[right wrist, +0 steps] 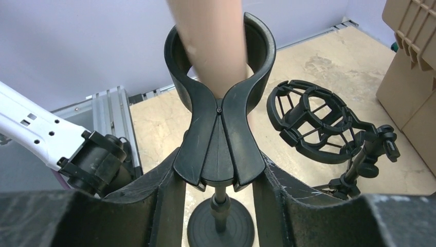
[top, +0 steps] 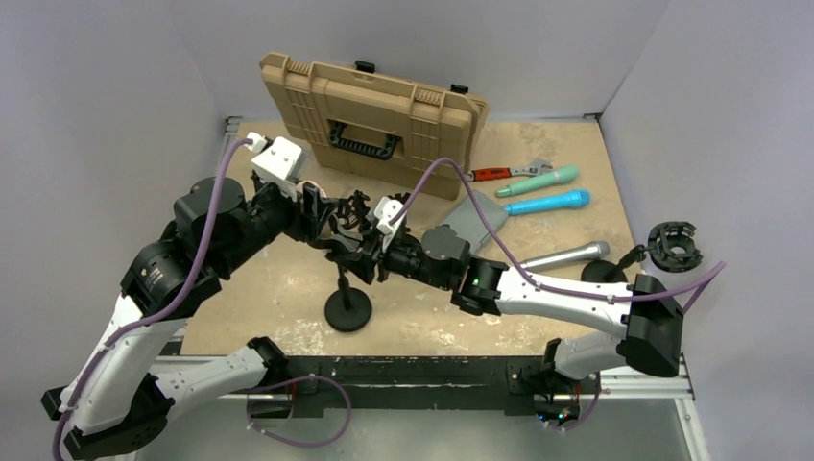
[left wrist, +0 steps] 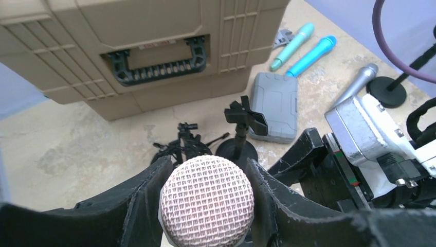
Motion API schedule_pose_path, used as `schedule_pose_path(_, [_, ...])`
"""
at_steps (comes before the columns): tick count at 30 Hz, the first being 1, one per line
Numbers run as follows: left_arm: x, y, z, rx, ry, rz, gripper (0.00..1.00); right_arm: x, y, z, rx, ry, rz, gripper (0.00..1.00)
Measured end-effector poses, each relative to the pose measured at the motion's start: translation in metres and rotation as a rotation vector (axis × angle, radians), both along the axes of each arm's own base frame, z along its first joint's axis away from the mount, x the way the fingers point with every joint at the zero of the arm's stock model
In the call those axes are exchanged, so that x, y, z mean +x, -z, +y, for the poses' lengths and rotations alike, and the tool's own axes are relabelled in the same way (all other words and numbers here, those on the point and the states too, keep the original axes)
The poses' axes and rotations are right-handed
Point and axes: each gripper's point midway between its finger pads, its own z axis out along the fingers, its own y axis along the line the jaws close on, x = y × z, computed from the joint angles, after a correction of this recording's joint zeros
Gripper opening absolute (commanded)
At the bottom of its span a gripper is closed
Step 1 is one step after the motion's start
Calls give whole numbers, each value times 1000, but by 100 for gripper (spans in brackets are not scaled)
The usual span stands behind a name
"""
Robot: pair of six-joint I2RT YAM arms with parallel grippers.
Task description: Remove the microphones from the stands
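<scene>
The microphone [left wrist: 207, 200] has a pinkish mesh head and a pale pink handle [right wrist: 211, 41]. It sits in the black spring clip [right wrist: 219, 103] of the stand, whose round base [top: 347, 309] rests on the table. My left gripper [left wrist: 207, 169] is shut on the mesh head, one finger on each side. My right gripper [right wrist: 218, 172] is shut on the clip's two lower levers, just above the stand's post. In the top view both grippers [top: 338, 219] [top: 371, 252] meet over the stand, and the microphone is hidden between them.
A tan hard case [top: 370, 120] leans at the back, with a small grey case [top: 470, 216] in front of it. Teal [top: 538, 181], blue [top: 547, 202] and silver [top: 566, 255] microphones lie to the right. A black shock mount on a tripod [right wrist: 313, 121] stands close behind the stand.
</scene>
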Motion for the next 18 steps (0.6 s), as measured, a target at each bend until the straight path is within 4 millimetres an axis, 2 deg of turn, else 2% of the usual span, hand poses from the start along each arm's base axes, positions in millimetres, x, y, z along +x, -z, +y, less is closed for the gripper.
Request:
schedule_pose_path(5, [3, -21, 11, 5, -57, -34, 0, -1, -2, -3, 13, 3, -14, 0])
schedule_pose_path(13, [24, -23, 35, 47, -247, -66, 0, 4, -3, -9, 13, 32, -36, 0])
schedule_pose_path(18, [20, -34, 33, 4, -219, -106, 0, 5, -3, -12, 4, 44, -53, 0])
